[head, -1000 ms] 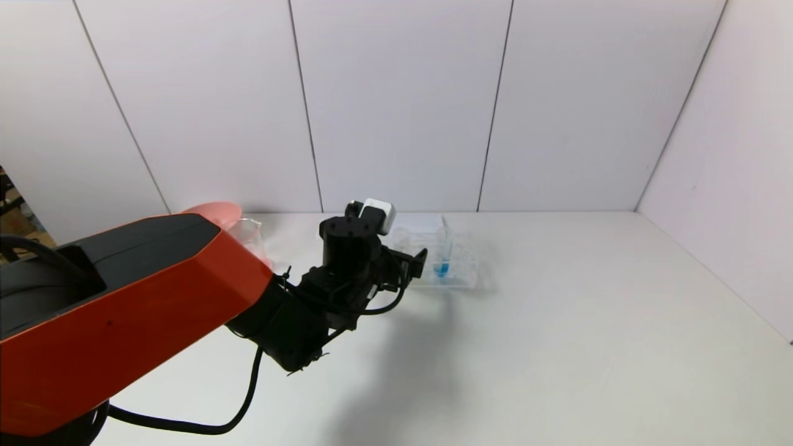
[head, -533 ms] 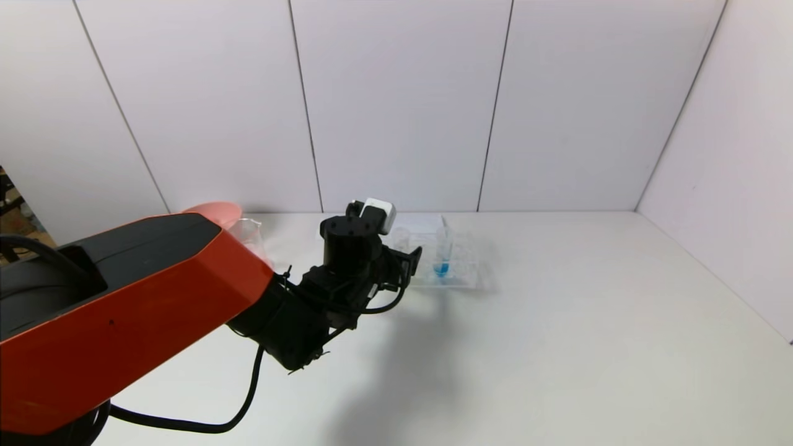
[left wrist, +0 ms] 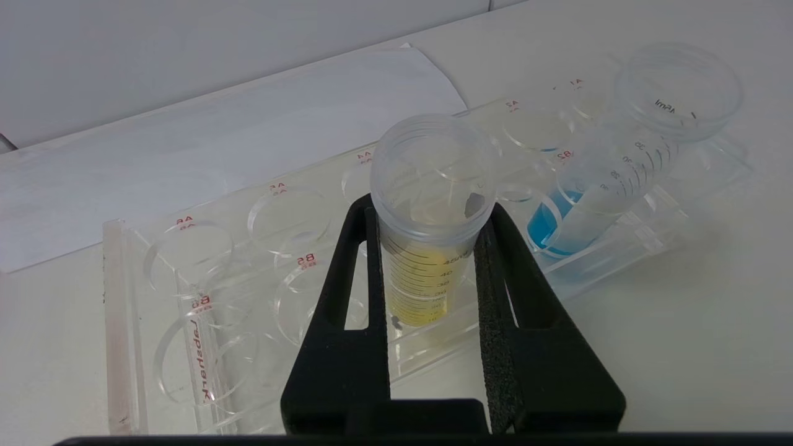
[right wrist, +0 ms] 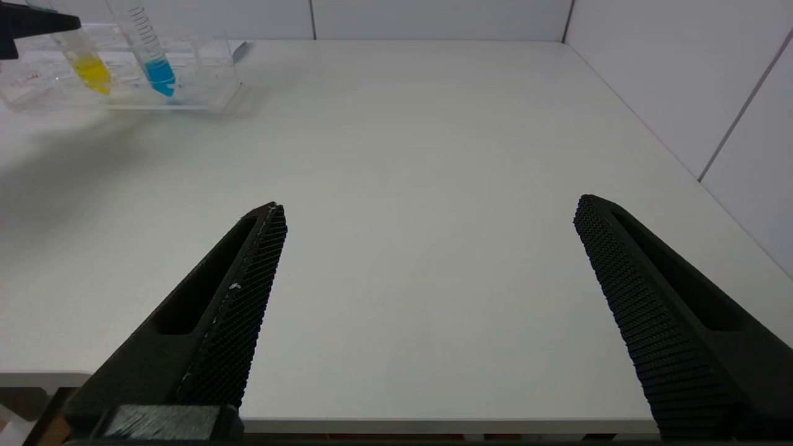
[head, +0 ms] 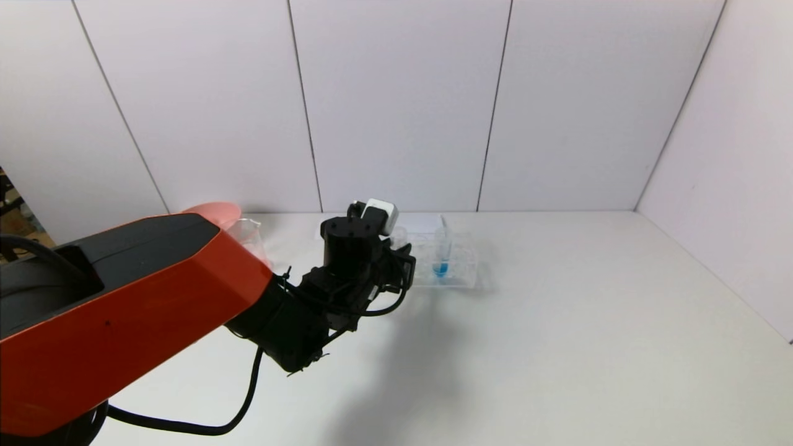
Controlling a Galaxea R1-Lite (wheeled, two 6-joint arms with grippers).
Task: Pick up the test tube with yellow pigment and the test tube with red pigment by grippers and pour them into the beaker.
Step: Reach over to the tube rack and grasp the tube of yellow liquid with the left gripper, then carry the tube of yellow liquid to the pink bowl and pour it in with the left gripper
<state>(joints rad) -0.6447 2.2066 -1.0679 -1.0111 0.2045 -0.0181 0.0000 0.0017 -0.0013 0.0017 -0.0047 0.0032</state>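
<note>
White wall panels close in the back and right of my white desk (head: pixel 557 322). At the far middle stands a clear plastic multi-hole tube rack (left wrist: pixel 204 291). My left claw (left wrist: pixel 430 248) is at the rack, its two black fingers (left wrist: pixel 347 291) clenched on either side of the test tube with yellow pigment (left wrist: pixel 427 217), a clear graduated tube with its open mouth up and yellow liquid at its tip, seated in a rack hole. Just right of it in the rack leans a clear tube with blue liquid (left wrist: pixel 595 186). A white sheet of paper (left wrist: pixel 217 142) lies on the far side of the rack. To the far left, partly behind my orange arm shell (head: pixel 124 310), I see the clear glass beaker (head: pixel 251 238) and beside it the edge of a pink bowl (head: pixel 214 212). My right claw (right wrist: pixel 427 260) hangs released at the near edge of the desk, fingers wide apart over bare surface. I cannot find the red tube in any view.
</note>
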